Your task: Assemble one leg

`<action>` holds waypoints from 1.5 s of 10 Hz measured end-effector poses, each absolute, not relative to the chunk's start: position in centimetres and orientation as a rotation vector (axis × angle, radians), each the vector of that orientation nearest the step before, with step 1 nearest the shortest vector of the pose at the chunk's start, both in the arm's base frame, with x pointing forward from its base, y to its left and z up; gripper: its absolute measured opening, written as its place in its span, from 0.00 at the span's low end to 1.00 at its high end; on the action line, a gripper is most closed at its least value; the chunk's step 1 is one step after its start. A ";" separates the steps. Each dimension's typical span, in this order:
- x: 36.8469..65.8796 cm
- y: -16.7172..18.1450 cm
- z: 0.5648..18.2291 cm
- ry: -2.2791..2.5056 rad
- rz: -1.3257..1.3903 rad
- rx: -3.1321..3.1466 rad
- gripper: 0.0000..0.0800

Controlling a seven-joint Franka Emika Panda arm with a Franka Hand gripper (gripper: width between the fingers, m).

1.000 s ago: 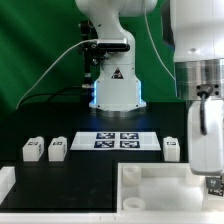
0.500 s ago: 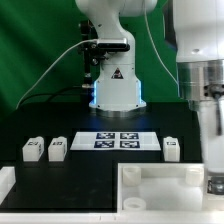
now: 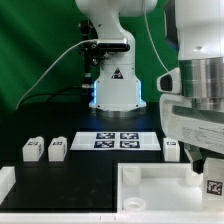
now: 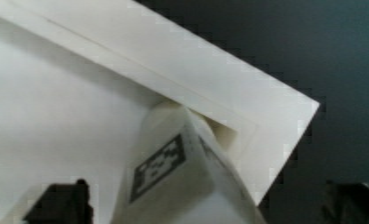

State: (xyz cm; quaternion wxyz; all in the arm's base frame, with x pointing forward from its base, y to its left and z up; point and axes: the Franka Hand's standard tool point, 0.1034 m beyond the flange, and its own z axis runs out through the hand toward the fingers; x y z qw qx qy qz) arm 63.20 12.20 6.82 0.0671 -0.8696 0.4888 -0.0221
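1. Looking across the bench in the exterior view, you see the arm's gripper (image 3: 205,172) low at the exterior view's right, over the near corner of the big white tray piece (image 3: 150,188). A tagged leg (image 3: 214,184) shows just below its fingers, at that corner of the tray piece. The jaws are open and have released it.

2. Three more legs wait on the table: two side by side at the exterior view's left (image 3: 33,150) (image 3: 57,150), one near the gripper (image 3: 171,149). The marker board (image 3: 118,140) lies flat between them, in front of the arm's base (image 3: 117,88).

3. In the wrist view, the leg (image 4: 177,165) stands between the two dark fingertips (image 4: 60,200), its tag readable, its upper end close against the tray piece's corner (image 4: 252,95). The pads are clear of the leg, so it is not gripped.

4. By your reckoning, the job is well along: the leg has reached the corner, and it stands upright in the socket. Fixing it in its socket appears to be what is left.

5. The table (image 3: 100,165) is matte black and uncluttered; a green backdrop (image 3: 35,45) closes off the room behind.
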 end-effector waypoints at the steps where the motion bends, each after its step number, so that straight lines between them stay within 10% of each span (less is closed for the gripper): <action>1: 63.1 12.1 6.8 1.266 -0.079 -2.746 0.81; 5: 63.5 12.0 6.8 0.603 0.008 -3.046 0.81; 8: 63.5 12.0 6.7 0.906 0.015 -2.970 0.36; 15: 63.6 11.4 6.8 2.400 0.109 -2.020 0.36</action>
